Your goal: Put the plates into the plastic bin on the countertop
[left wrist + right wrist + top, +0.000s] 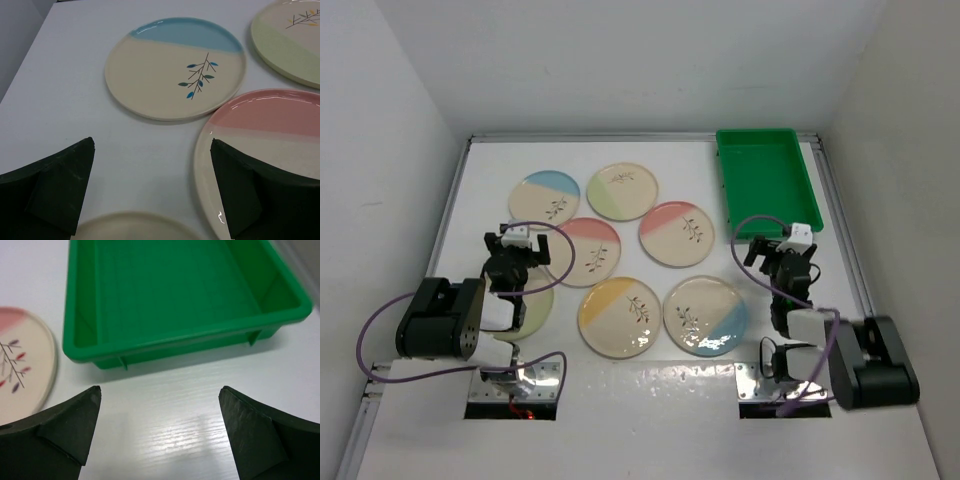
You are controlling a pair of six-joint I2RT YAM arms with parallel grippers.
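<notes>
From above, seven plates (619, 316) lie spread over the white table (650, 420). The green bin (767, 180) stands at the far right, apart from them. The left gripper (517, 248) is over the left-hand plates, and the right gripper (790, 250) is just near of the bin.

From the left wrist, the left gripper (152, 192) is spread wide and holds nothing. A blue-segment plate (175, 67) lies beyond it and a pink-segment plate (270, 125) to its right.

From the right wrist, the right gripper (160, 432) gapes wide and holds nothing, facing the bin (185, 295).
</notes>
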